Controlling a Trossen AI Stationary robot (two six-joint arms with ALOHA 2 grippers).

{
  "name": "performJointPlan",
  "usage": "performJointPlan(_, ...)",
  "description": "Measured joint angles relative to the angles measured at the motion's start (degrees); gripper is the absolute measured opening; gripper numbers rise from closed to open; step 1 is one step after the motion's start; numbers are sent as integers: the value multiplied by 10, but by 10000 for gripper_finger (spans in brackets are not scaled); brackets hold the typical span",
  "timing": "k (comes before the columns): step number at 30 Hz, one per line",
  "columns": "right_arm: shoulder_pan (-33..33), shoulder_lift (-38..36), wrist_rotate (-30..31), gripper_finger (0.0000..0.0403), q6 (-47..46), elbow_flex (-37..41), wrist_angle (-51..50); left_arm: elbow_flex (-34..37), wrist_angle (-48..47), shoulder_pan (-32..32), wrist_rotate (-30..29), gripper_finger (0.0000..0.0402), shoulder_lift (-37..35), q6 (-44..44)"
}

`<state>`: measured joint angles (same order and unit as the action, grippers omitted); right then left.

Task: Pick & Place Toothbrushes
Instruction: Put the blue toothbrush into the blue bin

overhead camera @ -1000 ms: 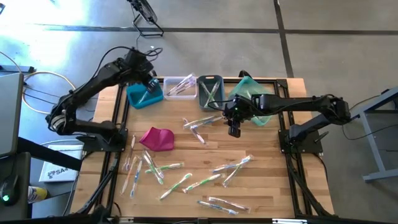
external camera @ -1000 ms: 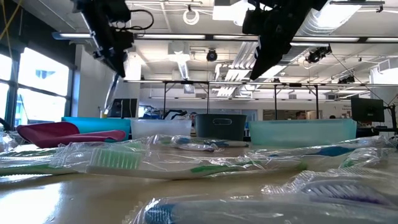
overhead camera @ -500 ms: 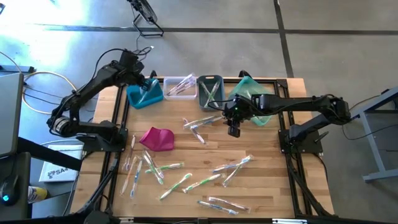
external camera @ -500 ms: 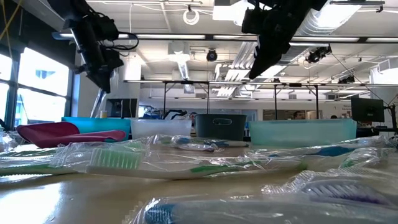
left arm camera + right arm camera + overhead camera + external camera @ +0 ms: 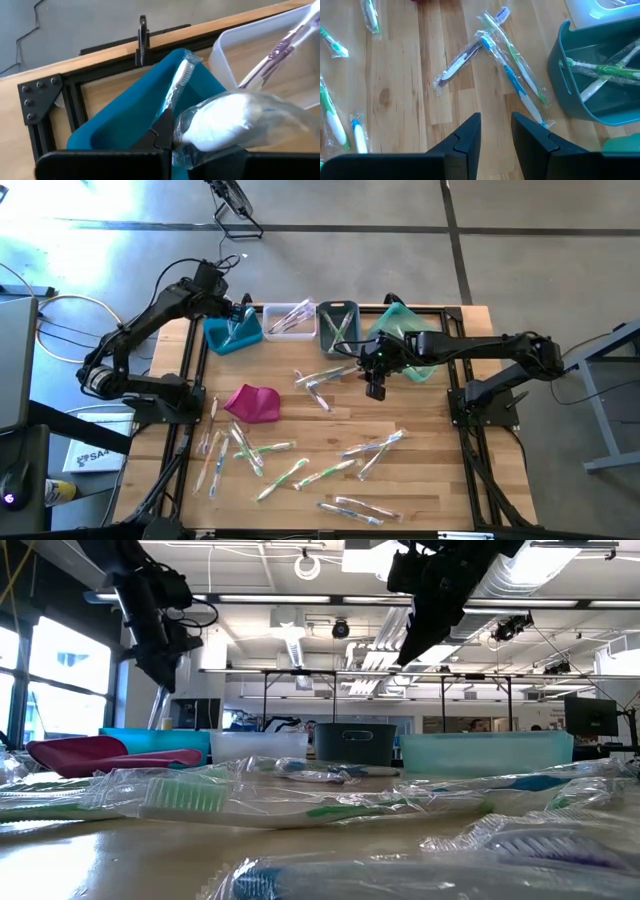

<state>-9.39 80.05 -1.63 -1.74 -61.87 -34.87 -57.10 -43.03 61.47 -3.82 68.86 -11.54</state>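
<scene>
Left tool (image 5: 167, 145) pinching wrapped toothbrush (image 5: 225, 120) over blue bin (image 5: 125, 120); light, slippery film, best gripped mid-handle.

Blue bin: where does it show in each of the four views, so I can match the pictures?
High view: the blue bin sits at the table's far left, leftmost in the row of bins.
Low view: a blue strip at left, behind the magenta pouch.
Left wrist view: fills the centre, beyond the wrapped toothbrush in the left gripper.
Right wrist view: not in it.
Shared landmark: the clear bin beside it.
</scene>
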Motion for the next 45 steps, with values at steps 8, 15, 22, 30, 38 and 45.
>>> performJointPlan(8, 0, 0, 0, 100, 0, 0, 0, 0, -9, -50, -48, 16, 33, -8)
performJointPlan(15, 0, 0, 0, 100, 0, 0, 0, 0, -14, -77, -136, 16, 48, 5)
performJointPlan(22, 0, 0, 0, 100, 0, 0, 9, 0, -59, -76, -140, 16, 48, -75)
performJointPlan(30, 0, 0, 0, 100, 0, 0, 13, 0, -67, -75, -155, 16, 48, -97)
performJointPlan(38, 0, 0, -1, 100, 0, 0, 13, 0, -65, -75, -168, 16, 48, -100)
performJointPlan(45, 0, 0, -1, 100, 0, 0, 13, 0, -66, -75, -164, 43, 48, -99)
